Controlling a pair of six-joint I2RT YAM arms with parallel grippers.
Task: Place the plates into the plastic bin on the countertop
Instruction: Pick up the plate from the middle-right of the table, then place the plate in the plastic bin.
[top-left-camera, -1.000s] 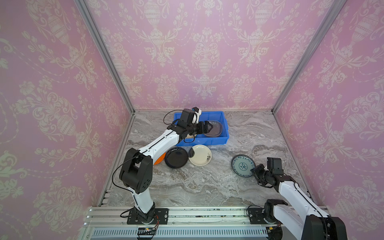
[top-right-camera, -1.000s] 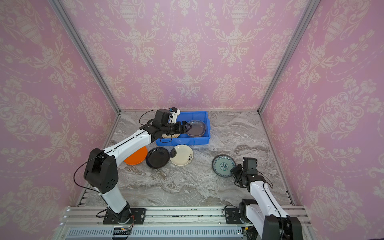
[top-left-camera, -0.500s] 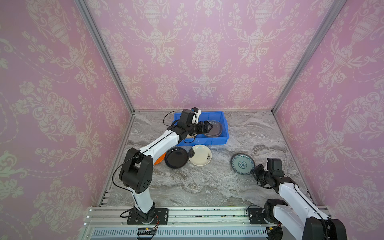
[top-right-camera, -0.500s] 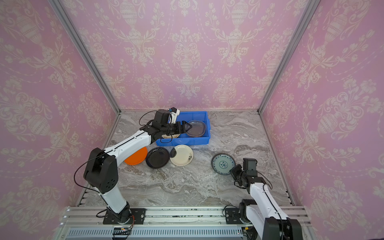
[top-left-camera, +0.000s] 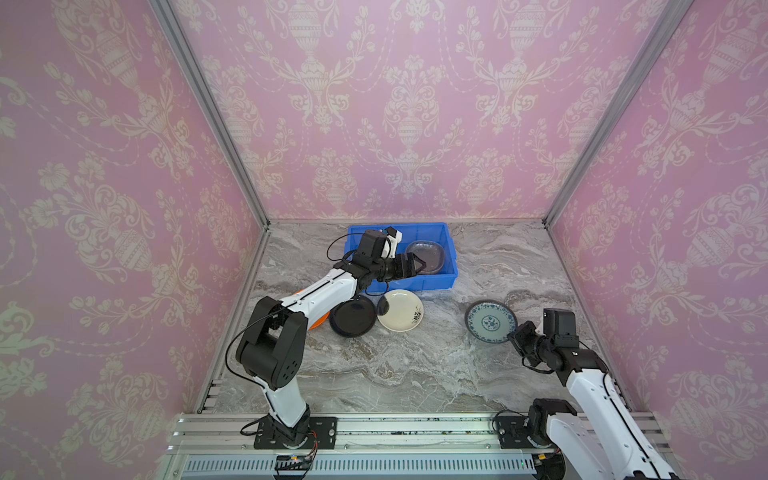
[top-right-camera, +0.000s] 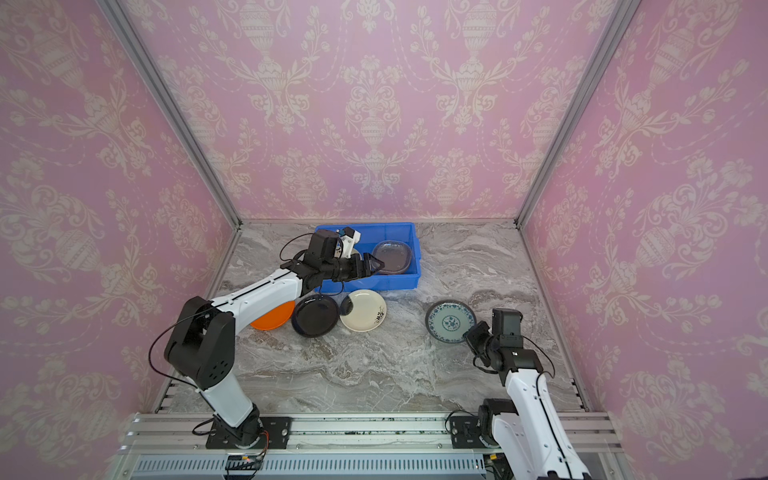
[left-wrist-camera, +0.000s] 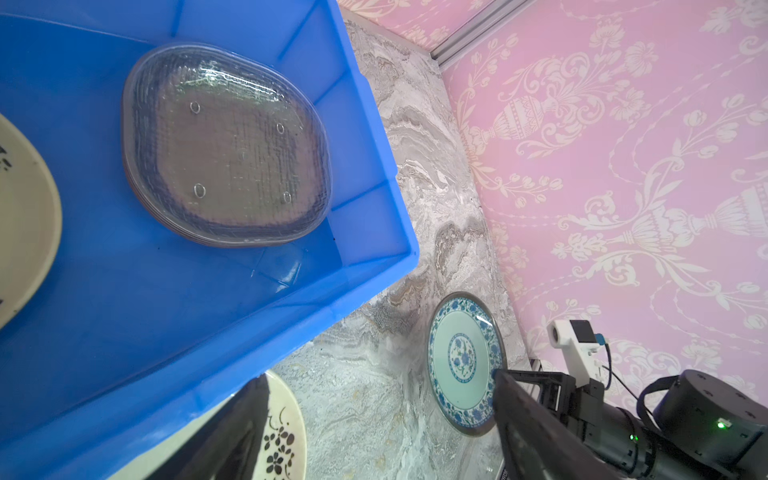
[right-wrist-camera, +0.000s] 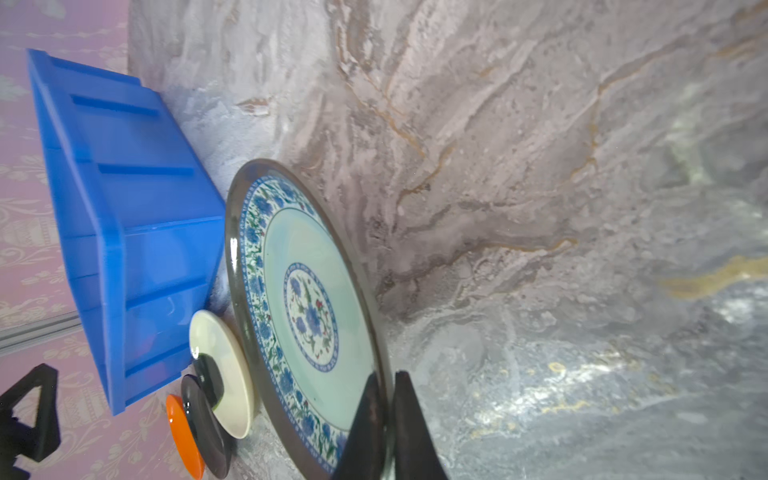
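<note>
Your right pincer (right-wrist-camera: 384, 380) is pressed together on the rim of the blue-patterned plate (right-wrist-camera: 307, 307), one finger on top of the edge and one beneath it. That plate (top-left-camera: 490, 321) is held up off the counter (top-left-camera: 415, 365), well apart from the blue bin (top-left-camera: 419, 284), off the bin's front right corner, on the side facing the arm bases. The grip is on the part of the rim farthest from the bin. The pinched edge has left the counter.

Your left pincer (top-left-camera: 417, 266) is spread wide and holds nothing. It hangs over the inside of the bin, just past the front wall, with its tips pointing at the stack of smoky glass plates (left-wrist-camera: 224, 145) in the bin's right half. The tips look close to the stack's near edge, but contact cannot be made out. A cream plate (left-wrist-camera: 20, 216) lies in the bin's left half, beside the glass.

Just outside the bin's front wall there are three more plates in a row. The cream flowered plate (top-left-camera: 401, 311) is nearest the bin's middle, the black plate (top-left-camera: 352, 318) overlaps its edge, and the orange plate (top-right-camera: 272, 318) is partly under your left arm.
</note>
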